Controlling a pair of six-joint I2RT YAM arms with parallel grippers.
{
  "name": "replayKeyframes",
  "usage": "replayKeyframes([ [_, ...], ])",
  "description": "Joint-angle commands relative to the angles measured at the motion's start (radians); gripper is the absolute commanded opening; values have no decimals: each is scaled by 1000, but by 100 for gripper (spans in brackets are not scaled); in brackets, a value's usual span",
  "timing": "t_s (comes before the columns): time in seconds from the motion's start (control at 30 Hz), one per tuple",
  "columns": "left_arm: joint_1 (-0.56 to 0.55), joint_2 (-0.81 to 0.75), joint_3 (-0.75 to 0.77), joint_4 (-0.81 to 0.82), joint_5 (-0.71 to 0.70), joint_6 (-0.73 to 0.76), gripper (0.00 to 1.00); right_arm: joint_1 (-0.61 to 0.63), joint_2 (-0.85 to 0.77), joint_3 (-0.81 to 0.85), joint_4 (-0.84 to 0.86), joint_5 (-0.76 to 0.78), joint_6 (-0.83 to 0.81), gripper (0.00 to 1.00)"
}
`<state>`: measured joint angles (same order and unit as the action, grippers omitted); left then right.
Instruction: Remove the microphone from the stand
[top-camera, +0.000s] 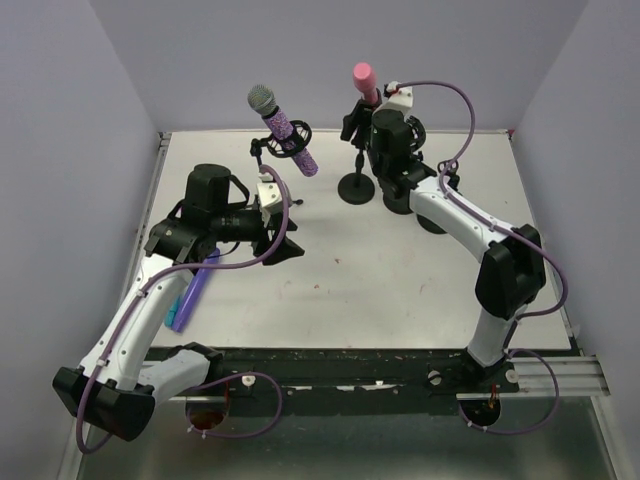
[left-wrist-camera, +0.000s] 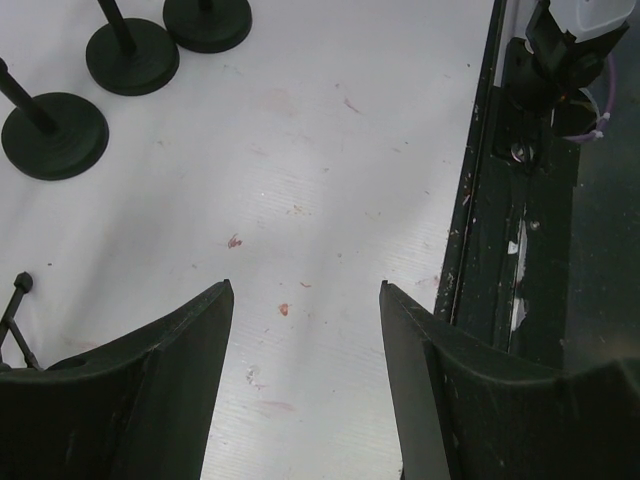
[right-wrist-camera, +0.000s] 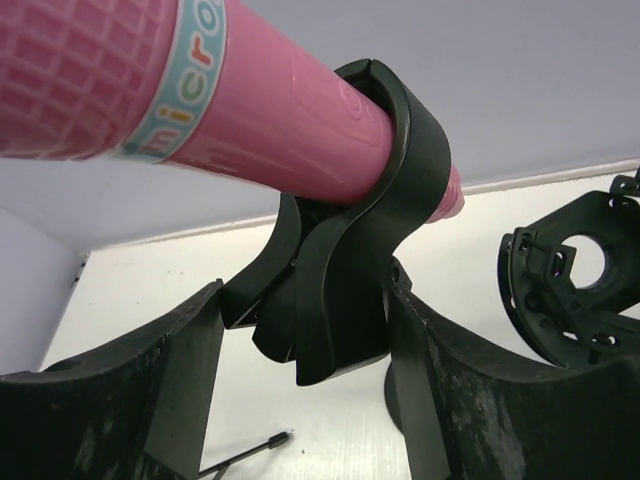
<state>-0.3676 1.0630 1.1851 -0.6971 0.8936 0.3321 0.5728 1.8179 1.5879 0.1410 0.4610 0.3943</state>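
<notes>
A pink microphone (top-camera: 361, 80) (right-wrist-camera: 250, 90) sits tilted in the black clip (right-wrist-camera: 350, 240) of a stand whose round base (top-camera: 357, 188) is at the back of the table. My right gripper (top-camera: 366, 112) (right-wrist-camera: 305, 290) reaches up under the microphone. Its two fingers lie against the left and right sides of the clip's lower part, closing on it. My left gripper (top-camera: 285, 235) (left-wrist-camera: 305, 290) hovers open over bare table at the left, holding nothing.
A purple glitter microphone (top-camera: 283, 128) rests in a second stand at the back left. A blue-purple microphone (top-camera: 192, 290) lies on the table under my left arm. An empty black ring mount (right-wrist-camera: 570, 280) stands to the right. The table's dark front rail (left-wrist-camera: 480, 250) is well away from my left gripper.
</notes>
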Motion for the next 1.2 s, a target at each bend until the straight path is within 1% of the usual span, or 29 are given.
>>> replayKeyframes([
  [0.0, 6, 2, 11, 7, 22, 5, 68, 4, -20, -41, -35, 2, -3, 64],
  [0.1, 7, -1, 4, 10, 22, 2, 68, 4, -55, -77, -34, -62, -37, 55],
  [0.2, 6, -8, -5, 11, 25, 1, 68, 4, -92, -108, -35, -111, -67, 41],
  [0.3, 6, -12, -12, 13, 27, -2, 68, 4, -127, -141, -31, -133, -101, 38],
  [0.37, 7, -14, -10, 15, 27, -4, 68, 2, -163, -169, -17, -177, -141, 36],
  [0.47, 6, -15, -12, 16, 27, -5, 68, 2, -207, -200, -18, -319, -202, 34],
  [0.6, 7, -14, -13, 22, 33, -11, 68, 1, -268, -241, -50, -485, -287, 25],
  [0.67, 7, -11, -12, 27, 34, -13, 68, 2, -302, -265, -61, -510, -333, 22],
  [0.8, 7, -5, -7, 31, 39, -22, 68, 2, -362, -295, -77, -527, -417, 21],
  [0.87, 6, -1, -5, 33, 42, -25, 68, 2, -391, -305, -80, -565, -460, 21],
  [1.0, 6, 5, -1, 38, 50, -31, 68, 1, -456, -327, -116, -715, -546, 22],
  [1.07, 4, 8, 4, 41, 53, -38, 68, 2, -482, -330, -139, -787, -557, 24],
  [1.1, 6, 11, 7, 42, 54, -39, 68, -1, -491, -329, -185, -814, -558, 25],
  [1.17, 4, 14, 11, 42, 54, -41, 68, -5, -503, -322, -234, -881, -557, 25],
])
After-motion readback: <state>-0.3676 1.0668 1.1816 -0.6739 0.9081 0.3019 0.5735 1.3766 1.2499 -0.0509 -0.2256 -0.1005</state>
